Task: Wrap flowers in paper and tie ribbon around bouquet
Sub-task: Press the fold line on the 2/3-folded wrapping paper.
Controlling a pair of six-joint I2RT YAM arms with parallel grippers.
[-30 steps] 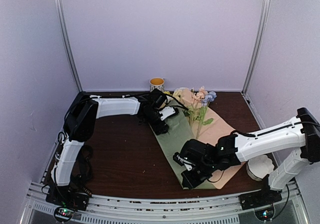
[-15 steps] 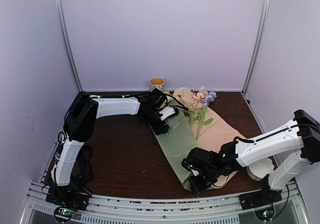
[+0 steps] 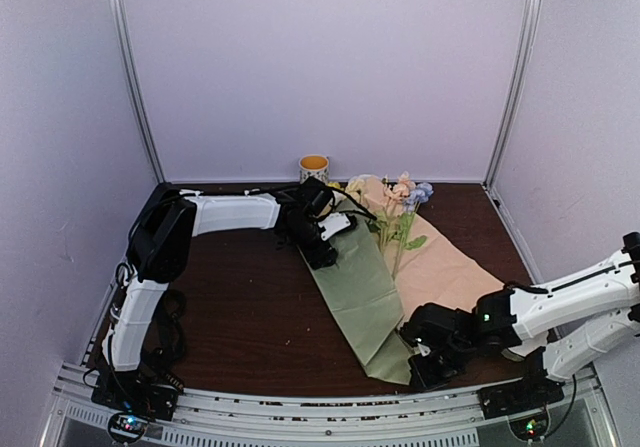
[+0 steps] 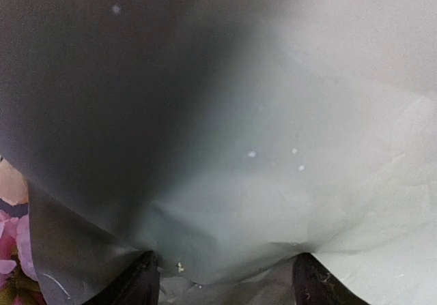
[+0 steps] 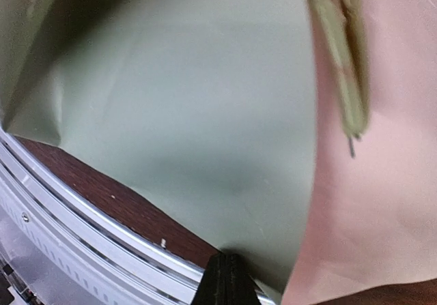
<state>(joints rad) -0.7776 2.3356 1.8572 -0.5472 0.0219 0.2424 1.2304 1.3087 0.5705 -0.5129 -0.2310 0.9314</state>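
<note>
The paper (image 3: 365,287) is found lying flat on the dark brown tabletop (image 3: 250,307), running obliquely from the far middle towards the near right. Its sage-green face is turned up along the left side, and the peach-pink face is exposed along the right. The flowers (image 3: 405,192) are laid on the far end of the paper, blooms pointing away from the arm bases and stems directed down the peach side. In the right wrist view two green stems are seen resting on the peach face beside the green fold.

The left claw (image 3: 325,247) is placed at the far left edge of the paper, low against the green face. In its wrist view the fingers (image 4: 140,281) are seen held wide apart, with the green sheet filling the frame ahead of them; nothing is gripped between them.

The right claw (image 3: 432,370) is positioned at the near end of the paper, close to the metal rail (image 3: 330,407). Its fingers are closed tip to tip at the paper's near edge. Whether the edge is pinched cannot be told.

A yellow cup (image 3: 314,167) is noted beyond the far end of the paper, at the back wall.
</note>
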